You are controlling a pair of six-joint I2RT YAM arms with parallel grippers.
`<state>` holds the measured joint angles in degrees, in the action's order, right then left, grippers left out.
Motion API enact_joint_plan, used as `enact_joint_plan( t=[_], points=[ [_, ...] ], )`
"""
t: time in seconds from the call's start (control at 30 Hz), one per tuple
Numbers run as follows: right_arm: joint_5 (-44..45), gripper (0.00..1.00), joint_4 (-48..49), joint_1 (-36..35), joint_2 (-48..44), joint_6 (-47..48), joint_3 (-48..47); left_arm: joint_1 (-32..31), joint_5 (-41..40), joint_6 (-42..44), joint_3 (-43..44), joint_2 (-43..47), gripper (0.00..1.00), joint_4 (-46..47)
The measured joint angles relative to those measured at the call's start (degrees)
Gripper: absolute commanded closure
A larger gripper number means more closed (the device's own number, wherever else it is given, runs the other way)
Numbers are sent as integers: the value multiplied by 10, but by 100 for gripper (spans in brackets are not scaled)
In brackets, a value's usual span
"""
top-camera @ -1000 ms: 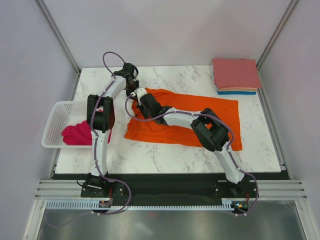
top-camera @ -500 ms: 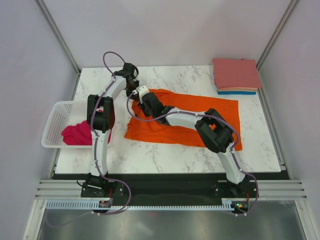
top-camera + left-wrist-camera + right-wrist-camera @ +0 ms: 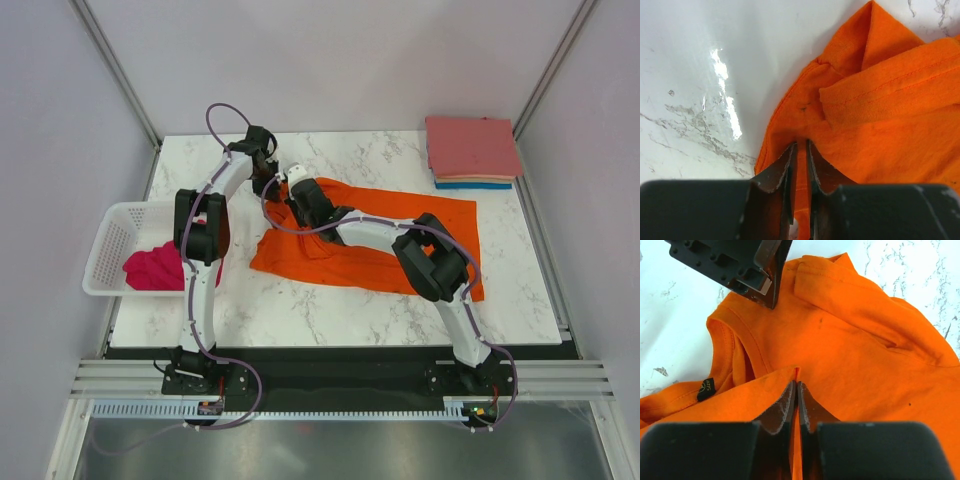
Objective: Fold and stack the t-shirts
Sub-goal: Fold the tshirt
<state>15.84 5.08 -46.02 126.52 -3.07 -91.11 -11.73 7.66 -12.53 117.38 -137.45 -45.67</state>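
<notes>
One bright orange cloth t-shirt lies spread and rumpled across the middle of the white marble tabletop. Both arms meet at its far left corner. The left end effector is closed on a thin upright fold of the orange cloth near the shirt's edge, and the fabric shows between its two fingers. The right end effector is just beside it, fingers pressed almost together on another ridge of the same shirt, near the collar and one small black size label.

One crumpled magenta-pink t-shirt sits in the single white plastic basket at the tabletop's left edge. At the far right corner stands one neat stack of three folded t-shirts — salmon-pink on top, peach beneath, blue at the bottom. That makes five shirts in all — one spread, one in the basket, three stacked.
</notes>
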Motion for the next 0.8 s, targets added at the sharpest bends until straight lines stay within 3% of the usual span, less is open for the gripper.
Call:
enact_joint_plan(
  t=[0.17, 0.53, 0.8],
  points=[
    [-1, 72, -18, 1, 0, -3, -7, 0, 0, 0, 1, 0, 76, 0],
    [-37, 72, -48, -5, -130, -14, 117, 0, -10, 1, -4, 19, 73, -36],
    [-85, 71, -55, -28, -148, -10, 159, 0, 11, 0, -93, 165, 73, -47]
  ],
)
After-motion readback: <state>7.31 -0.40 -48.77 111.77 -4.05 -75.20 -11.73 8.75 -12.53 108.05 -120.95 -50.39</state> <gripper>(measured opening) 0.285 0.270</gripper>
